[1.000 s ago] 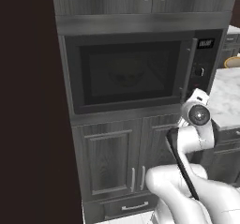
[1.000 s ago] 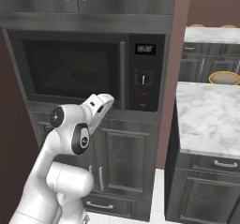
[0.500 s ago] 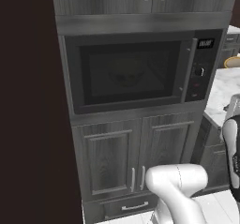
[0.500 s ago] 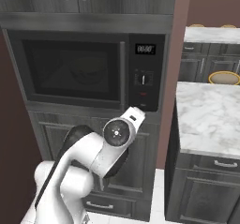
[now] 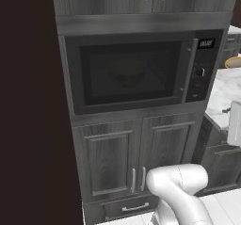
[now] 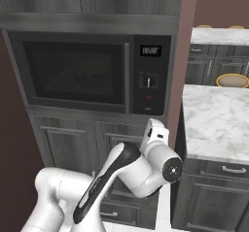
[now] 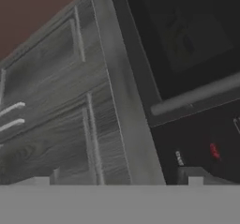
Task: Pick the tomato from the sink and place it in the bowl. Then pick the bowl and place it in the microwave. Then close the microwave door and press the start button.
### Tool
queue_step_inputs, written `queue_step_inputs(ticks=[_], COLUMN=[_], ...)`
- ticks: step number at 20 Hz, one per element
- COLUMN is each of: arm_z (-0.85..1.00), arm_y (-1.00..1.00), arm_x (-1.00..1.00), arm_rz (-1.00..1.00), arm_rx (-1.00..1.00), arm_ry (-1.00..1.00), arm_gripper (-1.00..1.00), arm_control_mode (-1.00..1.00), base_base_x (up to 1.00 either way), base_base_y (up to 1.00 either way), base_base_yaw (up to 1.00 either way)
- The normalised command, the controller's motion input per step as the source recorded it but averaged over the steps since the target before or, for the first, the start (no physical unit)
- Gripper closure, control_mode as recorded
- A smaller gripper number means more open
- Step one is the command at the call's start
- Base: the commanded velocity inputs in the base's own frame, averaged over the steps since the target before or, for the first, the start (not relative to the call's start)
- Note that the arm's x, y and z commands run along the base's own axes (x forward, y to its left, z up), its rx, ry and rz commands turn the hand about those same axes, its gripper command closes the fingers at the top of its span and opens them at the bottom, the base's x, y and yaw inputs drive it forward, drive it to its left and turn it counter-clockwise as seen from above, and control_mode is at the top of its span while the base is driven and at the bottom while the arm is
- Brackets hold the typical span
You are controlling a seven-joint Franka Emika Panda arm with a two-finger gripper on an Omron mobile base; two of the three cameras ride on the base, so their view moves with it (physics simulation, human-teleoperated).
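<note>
The microwave sits built into the grey cabinets. Its dark-glass microwave door is shut, with the bar handle beside the black control panel. A faint shape of the bowl shows through the glass. The tomato is hidden and the sink is out of view. My gripper stands just below the panel's lower edge, open, with nothing between its fingertips. A red button on the panel lies close ahead of it.
Panelled grey cabinet doors fill the space under the microwave. A white marble counter stands to the right, with a drawer front beneath it. A dark wall runs along the left.
The arm has swung to the right and lower, from in front of the microwave door to below the control panel. The door has stayed shut and the gripper open.
</note>
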Motion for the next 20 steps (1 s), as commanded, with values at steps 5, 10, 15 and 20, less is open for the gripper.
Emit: queue_step_inputs(ticks=[5,10,15,20], arm_z=[0.08,0.14,0.30,0.07], arm_y=[0.07,0.01,0.05,0.06], arm_x=[0.40,0.33,0.30,0.17], arm_rz=[0.12,0.01,0.00,-0.03], arm_rx=[-0.04,0.00,0.01,0.00], arm_ry=[-0.26,-0.01,0.00,-0.01], arm_gripper=[-1.00,1.00,1.00,1.00], arm_control_mode=[-1.00,-1.00,-1.00,-1.00], base_base_x=[0.00,0.00,0.00,0.00], base_base_y=[0.00,0.00,0.00,0.00], base_base_yaw=[0.00,0.00,0.00,0.00])
